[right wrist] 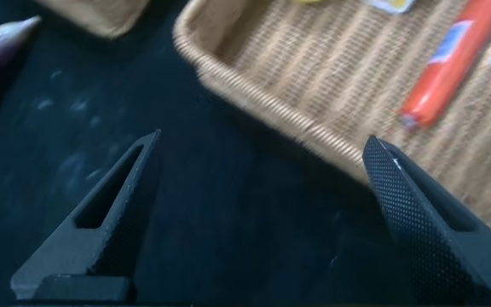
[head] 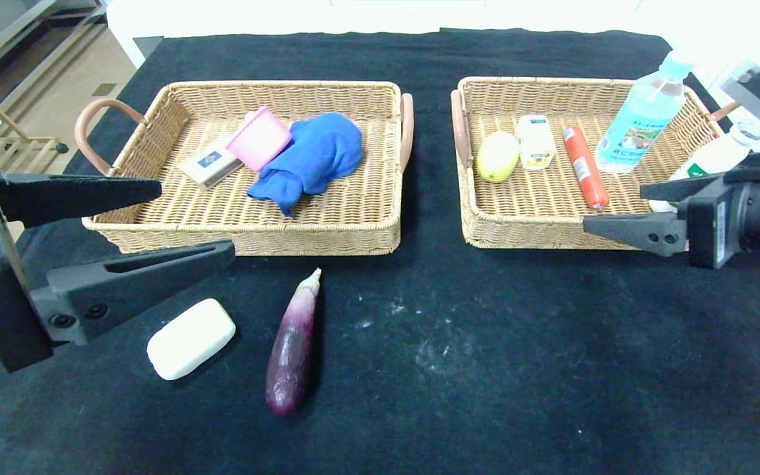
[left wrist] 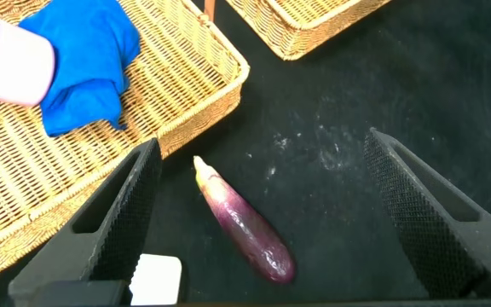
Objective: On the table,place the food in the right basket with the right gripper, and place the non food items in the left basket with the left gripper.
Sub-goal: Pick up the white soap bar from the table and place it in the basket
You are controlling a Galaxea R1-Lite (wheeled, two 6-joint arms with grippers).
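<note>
**Soap and eggplant waiting on the tabletop, both grippers released**

The left gripper (head: 156, 221) is hovering at the near left, its jaws spread wide and holding nothing, just above and beside the white soap bar (head: 190, 338) that is lying on the black tabletop (head: 485, 369). Just to the right of the soap, a purple eggplant (head: 294, 343) is lying lengthwise, its pale stem end pointing toward the left basket (head: 254, 237).

Inside that left basket, a blue cloth (head: 314, 158) is sitting bunched against a pink cup (head: 259, 138) tipped on its side, with a small box (head: 208, 163) resting beside the cup.

The right gripper (head: 624, 211) is hanging over the front right corner of the right basket (head: 525, 234), jaws likewise parted and empty. In that basket a yellow lemon (head: 497, 156), a small yellow-labelled packet (head: 535, 142) and an orange sausage (head: 585, 167) are lying side by side, and a clear bottle (head: 644, 115) is standing toward the far right side.
</note>
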